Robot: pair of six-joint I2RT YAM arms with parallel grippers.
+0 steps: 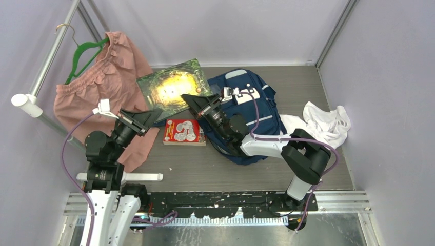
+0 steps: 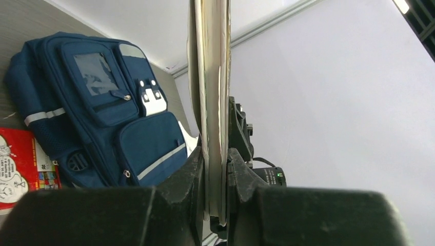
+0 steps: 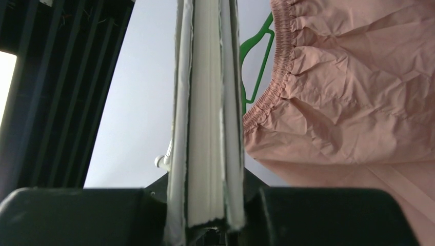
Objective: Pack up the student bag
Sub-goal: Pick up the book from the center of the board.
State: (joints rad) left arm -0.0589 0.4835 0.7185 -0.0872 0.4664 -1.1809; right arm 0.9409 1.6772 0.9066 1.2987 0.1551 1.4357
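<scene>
The student bag is a navy backpack with white stripes, lying flat at the middle back of the table; it also shows in the left wrist view. A large green book hangs between both grippers, to the left of the bag. My left gripper is shut on the book's near edge. My right gripper is shut on its right edge. A small red book lies on the table by the bag's left side.
Pink shorts on a green hanger hang from a rail at the left and fill the right part of the right wrist view. A white cloth lies right of the bag. Walls enclose the table on three sides.
</scene>
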